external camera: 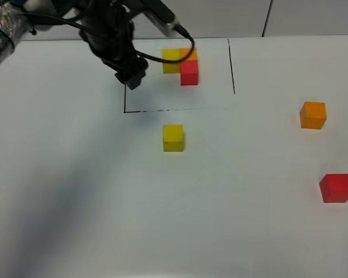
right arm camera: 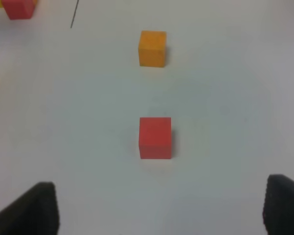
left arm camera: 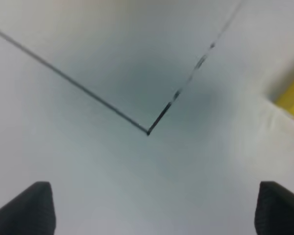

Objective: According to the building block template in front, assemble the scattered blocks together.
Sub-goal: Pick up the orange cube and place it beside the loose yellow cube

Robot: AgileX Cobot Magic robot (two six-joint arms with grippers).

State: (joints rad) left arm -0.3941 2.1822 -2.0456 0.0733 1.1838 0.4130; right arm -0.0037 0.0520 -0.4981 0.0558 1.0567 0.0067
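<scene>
Fingers [left arm camera: 36, 208] on the left gripper [external camera: 132, 80] are black and spread wide apart, nothing between them. That gripper points down at the white table [external camera: 75, 191], right over the left side of the thin black drawn outline [external camera: 162, 110], and its wrist cam looks straight at the outline's corner [left arm camera: 148, 132]. The left arm [external camera: 107, 35] comes in from the top left of the overhead view, bent down at the wrist with a bunch of black cables [external camera: 162, 58] looping off it. Inside the outline sits the building block template [external camera: 182, 62], an L of small matte cubes in yellow, orange and red, all touching. The small matte yellow loose cube [external camera: 173, 138] sits just outside the outline's near edge, apart from the gripper. Over on the right, the right gripper [right arm camera: 159, 210] also has its fingers [right arm camera: 34, 208] wide apart and holding nothing; the small matte red loose cube [right arm camera: 155, 137] is in front of it, the small matte orange loose cube [right arm camera: 152, 48] further on, well apart. That arm isn't in the overhead shot.
</scene>
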